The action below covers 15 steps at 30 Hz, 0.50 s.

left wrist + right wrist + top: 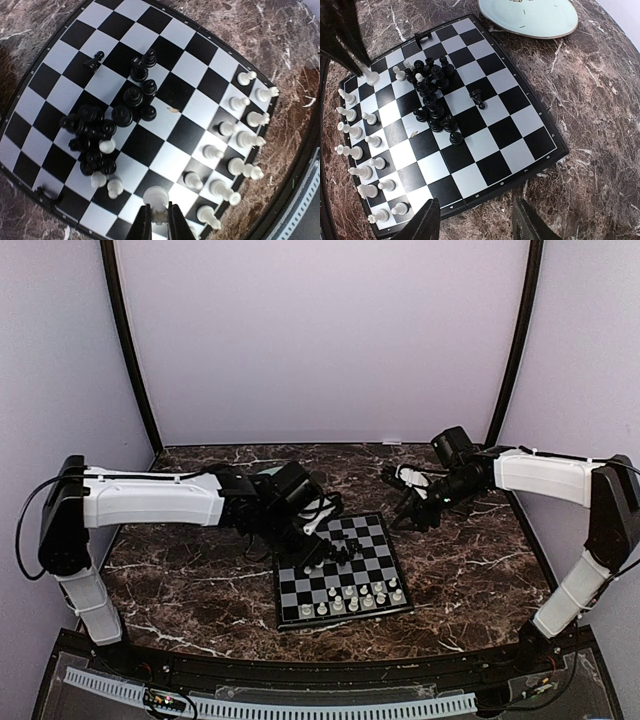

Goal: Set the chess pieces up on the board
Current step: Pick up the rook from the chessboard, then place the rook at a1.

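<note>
**1. Inventory.** We count one board point(300, 590), one pale green plate point(540, 36), two arms and two grippers on the marble table point(180, 590). In the right wrist view we count sixteen white pieces point(362, 171):
- twelve are ranked in two rows along the board's near edge, seven outer and five inner;
- three loose ones point(399, 73) stand at the edge of the black heap;
- one is in the left gripper point(159, 207).

The black pieces point(432, 107) overlap in a heap near the board's middle, so we cannot count them. One lone black piece point(476, 96) lies on its side apart from the heap. Another point(422, 36) lies on its side at the board's rim.

**2. Position.** The left gripper is closed narrowly on the held white piece point(156, 196), one finger on each side of it. The piece is over the board near the left end of the white rows, just beside the loose ones. We cannot tell whether its base touches the board. The right gripper point(476, 202) stands wide with nothing between its fingers. It is over the table, just beside the board's far right corner.

**3. Pose.** The left arm point(150, 498) runs level from its base toward the right, with its wrist bent down over the board's left half. The right arm point(545, 475) runs level toward the left, with its wrist angled down toward the board.
</note>
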{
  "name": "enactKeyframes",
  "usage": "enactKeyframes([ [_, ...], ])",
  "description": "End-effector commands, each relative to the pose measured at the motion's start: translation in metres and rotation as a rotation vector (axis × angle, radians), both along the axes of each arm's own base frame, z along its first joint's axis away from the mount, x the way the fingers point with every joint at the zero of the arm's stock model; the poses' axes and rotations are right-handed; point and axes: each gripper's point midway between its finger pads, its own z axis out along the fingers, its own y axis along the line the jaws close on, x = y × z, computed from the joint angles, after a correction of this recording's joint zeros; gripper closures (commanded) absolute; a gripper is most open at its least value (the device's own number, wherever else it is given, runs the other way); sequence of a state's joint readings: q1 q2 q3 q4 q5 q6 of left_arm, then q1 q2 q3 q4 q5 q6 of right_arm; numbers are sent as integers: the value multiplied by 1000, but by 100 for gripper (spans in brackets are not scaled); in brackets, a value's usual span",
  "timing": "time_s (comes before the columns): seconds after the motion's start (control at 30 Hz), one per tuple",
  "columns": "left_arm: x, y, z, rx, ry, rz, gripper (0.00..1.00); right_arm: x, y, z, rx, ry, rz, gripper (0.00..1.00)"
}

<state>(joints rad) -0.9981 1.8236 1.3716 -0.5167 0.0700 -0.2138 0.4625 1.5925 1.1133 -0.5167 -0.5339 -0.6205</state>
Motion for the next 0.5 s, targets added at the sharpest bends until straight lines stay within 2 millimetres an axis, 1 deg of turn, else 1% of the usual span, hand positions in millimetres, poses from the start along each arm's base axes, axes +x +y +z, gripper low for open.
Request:
enactKeyframes([
  [0.0, -21, 35, 36, -3, -20, 63, 98, -2, 3, 2, 9, -4, 15, 49],
  [0.03, -30, 43, 27, 16, -1, 68, 98, -2, 3, 2, 10, -4, 16, 49],
  [0.07, -34, 46, 34, 0, -8, 70, 98, -2, 3, 2, 11, -5, 17, 49],
  [0.1, -43, 52, 24, 19, 11, 73, 98, -2, 3, 3, 11, -6, 16, 49],
  [0.13, -48, 55, 27, 7, 18, 82, 98, -2, 3, 3, 11, -7, 17, 49],
  [0.17, -56, 58, 20, 16, 30, 71, 98, -3, 3, 3, 12, -7, 17, 49],
  [0.2, -62, 58, 20, 5, 37, 64, 98, -3, 3, 3, 12, -7, 17, 49],
  [0.23, -70, 60, 13, 12, 47, 49, 98, -3, 3, 3, 12, -8, 17, 49],
  [0.27, -75, 60, 11, 9, 58, 45, 98, -3, 3, 4, 14, -8, 18, 49],
  [0.33, -85, 65, -2, 43, 81, 38, 98, -3, 3, 4, 14, -9, 18, 49],
  [0.47, -93, 68, -18, 85, 95, 25, 98, -3, 3, 5, 14, -12, 17, 49],
])
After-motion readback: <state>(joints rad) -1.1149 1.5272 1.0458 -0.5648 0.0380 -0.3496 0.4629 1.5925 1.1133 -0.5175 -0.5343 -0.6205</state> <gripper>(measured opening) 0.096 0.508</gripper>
